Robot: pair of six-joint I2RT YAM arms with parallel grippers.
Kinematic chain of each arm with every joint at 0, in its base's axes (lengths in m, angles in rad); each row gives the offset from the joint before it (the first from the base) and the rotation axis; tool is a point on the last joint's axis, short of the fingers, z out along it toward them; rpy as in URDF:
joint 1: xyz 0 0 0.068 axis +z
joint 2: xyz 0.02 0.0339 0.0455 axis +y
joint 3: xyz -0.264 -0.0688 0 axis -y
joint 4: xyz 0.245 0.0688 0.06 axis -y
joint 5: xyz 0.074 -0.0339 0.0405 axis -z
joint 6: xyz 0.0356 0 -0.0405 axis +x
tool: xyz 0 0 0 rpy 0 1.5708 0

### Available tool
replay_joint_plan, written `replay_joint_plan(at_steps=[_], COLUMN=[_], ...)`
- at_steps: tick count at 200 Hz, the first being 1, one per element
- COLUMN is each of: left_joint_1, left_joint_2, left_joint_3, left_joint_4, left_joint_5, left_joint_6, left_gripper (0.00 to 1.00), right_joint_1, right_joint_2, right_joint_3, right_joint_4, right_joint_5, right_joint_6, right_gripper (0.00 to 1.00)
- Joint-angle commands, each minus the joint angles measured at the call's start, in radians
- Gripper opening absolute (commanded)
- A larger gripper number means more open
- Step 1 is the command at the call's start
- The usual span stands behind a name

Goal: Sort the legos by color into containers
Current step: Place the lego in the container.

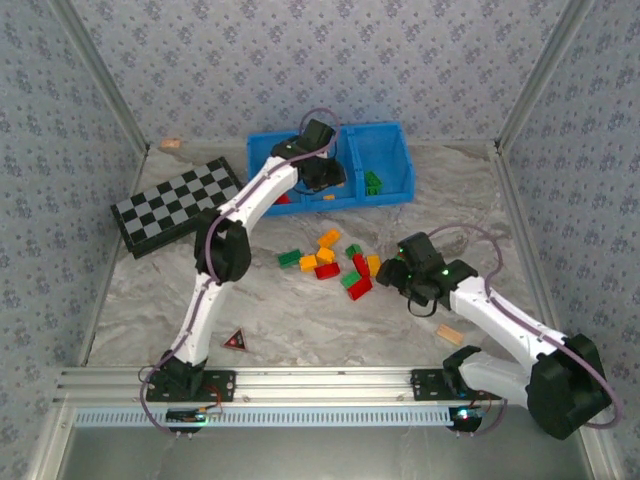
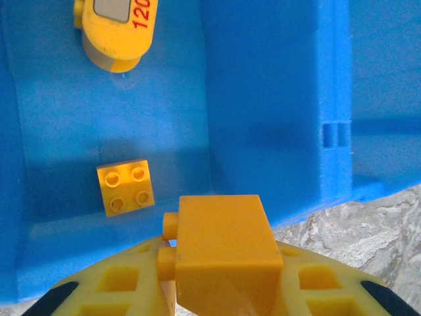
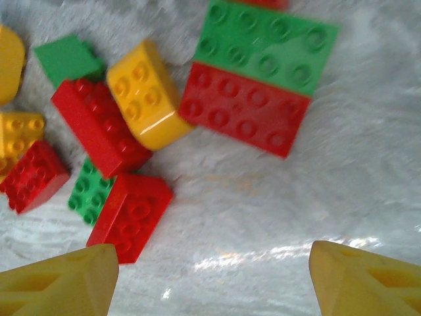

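Top view: The blue tray point(image 1: 392, 145) stands at the far middle of the table, with a checkered board point(image 1: 175, 205) to its left. The left arm point(image 1: 250, 200) reaches out to the tray, and its end is over the middle compartment. A green brick point(image 1: 372, 182) lies in the right compartment and a red brick point(image 1: 283, 199) in the left. The loose bricks point(image 1: 335, 262) are scattered mid-table. The end of the right arm point(image 1: 490, 310) is just beside them on the right.

Left wrist view: The left gripper point(image 2: 223, 283) is closed on a yellow-orange brick point(image 2: 227, 247), held above the near end of a tray compartment. On that compartment's floor lies a square yellow brick point(image 2: 126, 187), studs up. A rounded yellow piece point(image 2: 115, 29) lies at the far end.

Right wrist view: The right gripper point(image 3: 214, 276) has its jaws wide apart with nothing between them, over bare table. Beyond it a long red brick point(image 3: 243, 108) touches a long green brick point(image 3: 266, 43). A yellow brick point(image 3: 145, 95) lies just to their left.
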Motion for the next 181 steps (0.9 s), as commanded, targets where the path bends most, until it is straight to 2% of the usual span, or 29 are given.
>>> replay_joint_plan(at_steps=[1, 51, 105, 123, 148, 181], left_joint_1=[-0.003, -0.002, -0.002, -0.001, 0.0, 0.0], left_joint_2=[0.028, 0.091, 0.142, 0.151, 0.155, 0.15], left_joint_3=[0.053, 0.101, 0.132, 0.135, 0.135, 0.135], left_joint_4=[-0.037, -0.043, -0.055, -0.056, -0.058, -0.057], left_joint_5=[0.015, 0.013, 0.016, 0.019, 0.024, 0.028], left_joint_6=[-0.001, -0.001, 0.0, 0.002, 0.008, 0.018], left_gripper=[0.24, 0.27, 0.32, 0.36, 0.48, 0.54], right_joint_1=[-0.089, -0.207, -0.224, -0.222, -0.228, -0.233], right_joint_2=[-0.002, 0.15, 0.299, 0.328, 0.357, 0.414], right_joint_3=[0.04, 0.136, 0.156, 0.161, 0.163, 0.187], right_joint_4=[-0.02, 0.001, 0.071, 0.079, 0.095, 0.111], right_joint_5=[0.008, -0.021, -0.077, -0.074, -0.064, -0.064], right_joint_6=[-0.088, -0.218, -0.199, -0.188, -0.176, -0.171], right_gripper=[0.78, 0.78, 0.84, 0.85, 0.85, 0.89])
